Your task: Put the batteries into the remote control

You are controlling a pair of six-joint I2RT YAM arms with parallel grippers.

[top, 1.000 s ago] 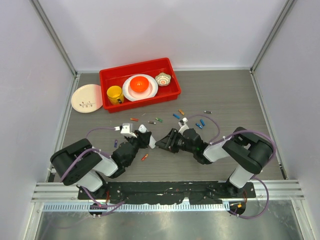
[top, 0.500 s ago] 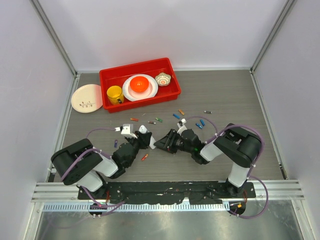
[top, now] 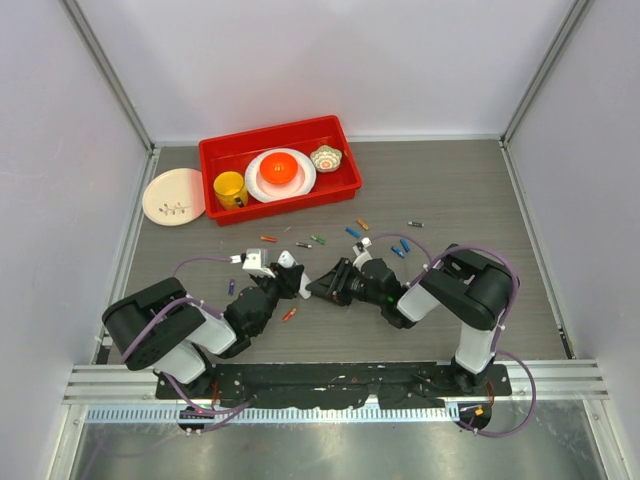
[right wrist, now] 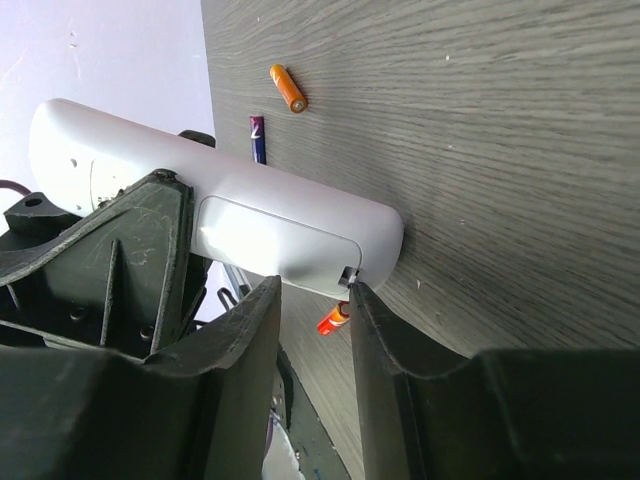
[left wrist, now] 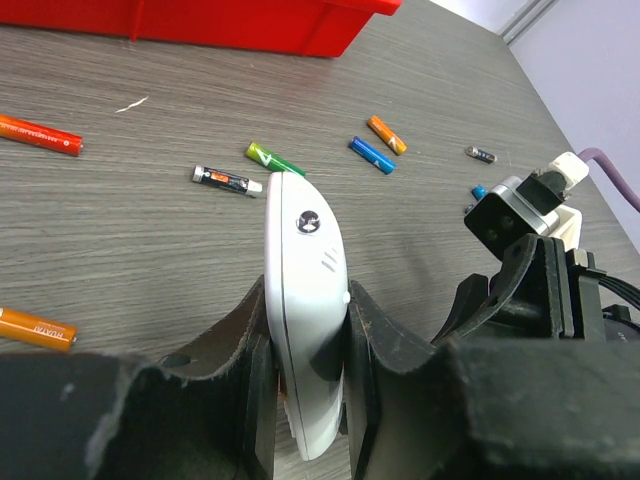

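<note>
**Remote control** (left wrist: 305, 300): white, slim, rounded ends. It is held off the table (top: 450, 190) in the left gripper (left wrist: 307, 335). In the left wrist view its free end points to 12 o'clock, and the visible face bears a round mark and two short dashes. In the top view it sits between the two wrists, at about 7 o'clock from the table's middle.

**Left gripper:** jaws closed on the remote control, one finger on each side.

**Right gripper** (right wrist: 315, 290): jaws partly apart, nothing clamped between them. The fingertips (right wrist: 268, 292) stand at the remote control's long edge, beside the notch of its back cover panel. Whether they touch it cannot be told.

**Batteries:** loose on the table, none in the remote control's visible parts.
- At 12 to 2 o'clock from the remote control: black-and-orange battery (left wrist: 225, 180), green battery (left wrist: 275, 160), blue battery (left wrist: 370, 155), orange battery (left wrist: 385, 133), grey battery (left wrist: 481, 154).
- At 10 o'clock: red battery (left wrist: 40, 135).
- Seen through the gap between the right gripper's fingers: red-orange battery (right wrist: 333, 320).

**Red tray** (top: 300, 132): at 12 o'clock, far side. It holds a yellow cup (top: 230, 188), a white plate (top: 258, 185) and a small bowl (top: 326, 158).

**Cream plate** (top: 173, 196): just beside the red tray, at its 9 o'clock.
</note>
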